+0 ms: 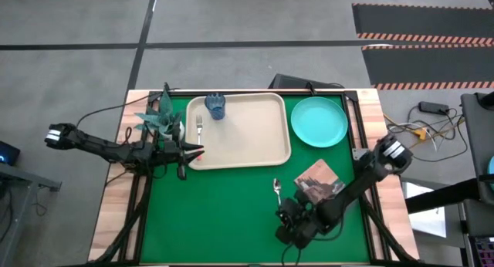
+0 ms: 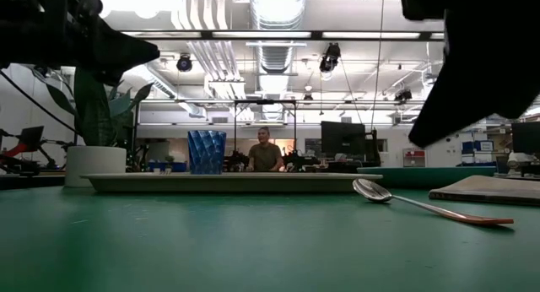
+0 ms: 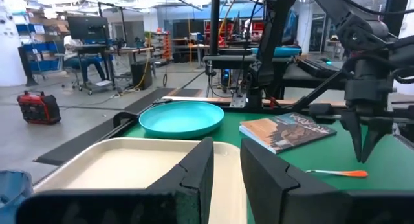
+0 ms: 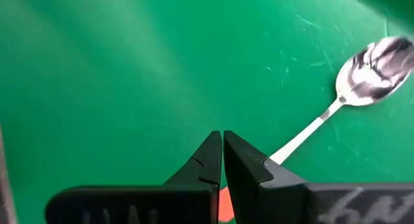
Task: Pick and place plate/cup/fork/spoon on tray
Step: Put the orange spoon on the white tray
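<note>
A slim silver metal spoon (image 4: 362,78) with an oval bowl and a red-orange handle end lies flat on the green table (image 1: 224,213), near the front and just beside a brown-covered book (image 1: 318,179). The right tool (image 4: 222,160) hangs directly over the spoon's handle end, its two dark fingers pressed together with no gap; the orange tip shows just behind them, and the pictures do not make clear whether the handle is pinched. The bowl points away from the tool, toward the tray.

The left tool (image 3: 223,169) sits at the near left edge of the large beige rectangular plastic tray (image 1: 251,140), fingers narrowly apart and holding nothing. On the tray, a small dark-blue translucent tumbler (image 1: 216,106) stands at the far left corner, and a slim silver fork (image 1: 198,128) lies beside it. A round turquoise plate (image 1: 319,121) rests on the table right of the tray. A white pot with a green plant (image 1: 162,119) stands left of the tray.

The book's cover lettering reads "ARIZONA".
</note>
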Tool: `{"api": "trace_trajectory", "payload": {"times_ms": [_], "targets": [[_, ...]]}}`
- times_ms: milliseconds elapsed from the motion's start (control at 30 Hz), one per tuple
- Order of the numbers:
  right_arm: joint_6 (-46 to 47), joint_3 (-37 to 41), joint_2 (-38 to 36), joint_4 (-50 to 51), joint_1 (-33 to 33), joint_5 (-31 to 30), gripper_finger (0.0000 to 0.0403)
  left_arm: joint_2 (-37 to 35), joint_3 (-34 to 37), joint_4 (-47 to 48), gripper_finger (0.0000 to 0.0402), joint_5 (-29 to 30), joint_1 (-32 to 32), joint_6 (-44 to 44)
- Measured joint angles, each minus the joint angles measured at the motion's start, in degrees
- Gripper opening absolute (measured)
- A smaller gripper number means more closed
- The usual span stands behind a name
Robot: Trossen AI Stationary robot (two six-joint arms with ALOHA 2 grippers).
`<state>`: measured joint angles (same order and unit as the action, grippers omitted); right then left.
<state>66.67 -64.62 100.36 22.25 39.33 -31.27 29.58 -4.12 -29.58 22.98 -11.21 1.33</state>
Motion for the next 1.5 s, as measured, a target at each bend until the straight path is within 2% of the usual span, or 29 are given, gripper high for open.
{"api": "trace_trajectory", "payload": {"times_ms": [200, 367, 600, 767, 900, 967, 1367, 1500], "targets": [[4.3, -1.9, 3.7, 0.0, -0.2, -0.8, 0.0009, 0.0, 0.0, -0.8, 0.0063, 0.0, 0.0, 3.3], [8.6, -2.5, 3.4, 1.6, -1.7, -1.8, 0.0017, -0.1, 0.0, -2.4, 0.0063, 0.0, 0.0, 5.1], [11.8, -4.5, 2.4, 6.5, -5.1, -1.5, 0.0084, 0.1, 0.0, -2.6, 0.0063, 0.0, 0.0, 5.6], [20.6, -6.0, 2.4, 14.6, -8.2, 5.5, 0.0137, 0.2, 0.0, -2.5, 0.0063, 0.0, 0.0, 5.6], [24.6, -6.0, 2.4, 16.3, -9.6, 8.9, 0.0165, 0.3, 0.0, -2.5, 0.0063, 0.0, 0.0, 6.4], [25.0, -5.9, 2.5, 16.5, -10.0, 10.5, 0.0169, 0.3, 0.0, -2.5, 0.0063, 0.0, 0.0, 6.9], [26.5, -5.8, 5.9, 16.5, -11.2, 10.3, 0.0171, 0.3, 0.0, -3.1, 0.0063, 0.0, 0.0, 8.6], [26.5, -5.9, 6.8, 16.5, -11.2, 10.0, 0.016, 0.3, 0.0, -3.2, 0.0063, 0.0, 0.0, 8.6]]}}
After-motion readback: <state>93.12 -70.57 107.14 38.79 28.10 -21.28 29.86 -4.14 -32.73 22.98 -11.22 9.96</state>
